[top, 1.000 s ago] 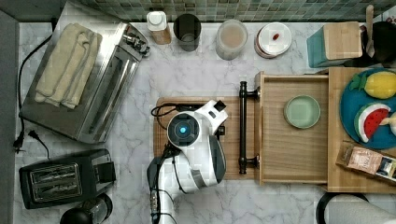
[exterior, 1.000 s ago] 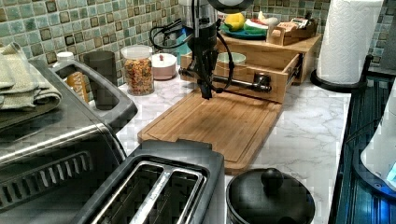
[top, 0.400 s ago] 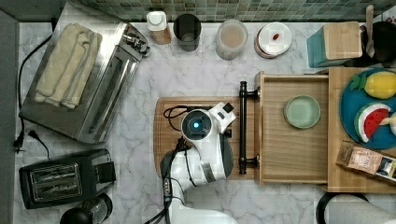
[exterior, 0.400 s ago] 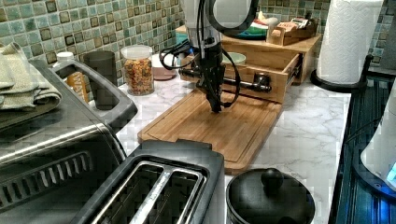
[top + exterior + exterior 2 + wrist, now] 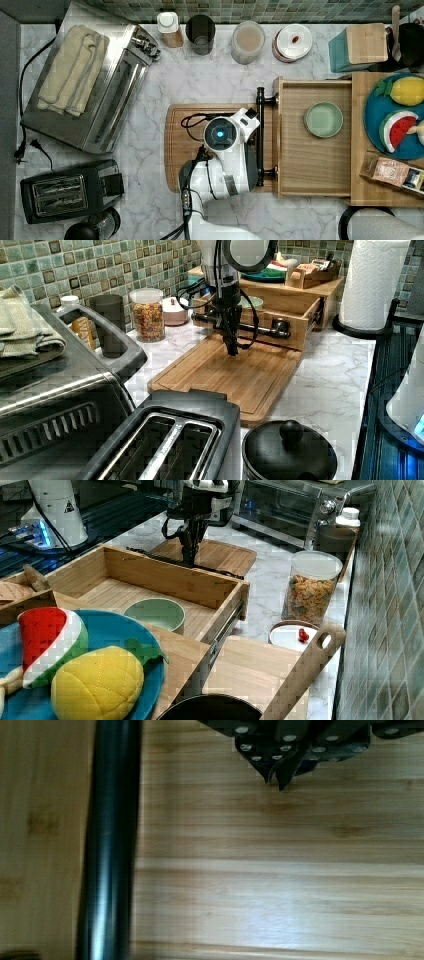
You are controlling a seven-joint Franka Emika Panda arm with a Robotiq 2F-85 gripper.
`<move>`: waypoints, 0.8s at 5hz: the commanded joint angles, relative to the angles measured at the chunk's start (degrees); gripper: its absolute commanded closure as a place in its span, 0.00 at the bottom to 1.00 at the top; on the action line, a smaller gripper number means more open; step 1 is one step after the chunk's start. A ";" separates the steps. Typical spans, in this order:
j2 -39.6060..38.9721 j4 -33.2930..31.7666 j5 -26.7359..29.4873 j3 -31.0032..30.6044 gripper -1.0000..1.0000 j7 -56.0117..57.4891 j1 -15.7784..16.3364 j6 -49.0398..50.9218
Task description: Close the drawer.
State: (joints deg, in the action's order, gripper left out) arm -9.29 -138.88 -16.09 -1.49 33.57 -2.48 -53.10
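The light-wood drawer [image 5: 310, 160] stands pulled out toward the top view's left, with a green bowl [image 5: 323, 119] inside. Its black bar handle [image 5: 260, 135] runs along the front panel [image 5: 295, 332]. My gripper [image 5: 231, 347] points straight down over the wooden cutting board [image 5: 235, 375], just in front of the handle [image 5: 240, 326] and apart from it. In the wrist view the fingertips [image 5: 285, 776] are shut together with nothing between them, and the handle [image 5: 107, 840] lies beside them. In the right view the gripper [image 5: 189, 555] hangs behind the drawer's front wall [image 5: 165, 582].
A toaster oven [image 5: 95, 85] and a black toaster [image 5: 65, 192] sit on the top view's left. Jars [image 5: 247, 40] line the tiled wall. A blue plate with toy fruit [image 5: 395, 115] rests on the cabinet top. A paper towel roll [image 5: 372, 282] and a lidded pot [image 5: 290, 450] stand nearby.
The arm has moved to the top view's right, toward the drawer handle, with the fingers coming down lower over the cutting board. The drawer has not moved.
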 commanded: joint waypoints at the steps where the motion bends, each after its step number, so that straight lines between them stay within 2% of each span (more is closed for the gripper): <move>1: 1.57 6.18 1.69 2.34 1.00 10.72 -5.16 -0.05; 4: 3.20 5.40 3.34 6.20 1.00 19.08 -9.37 -5.89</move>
State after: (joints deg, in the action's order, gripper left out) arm -8.95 -138.65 -15.30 0.62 47.73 -8.38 -55.98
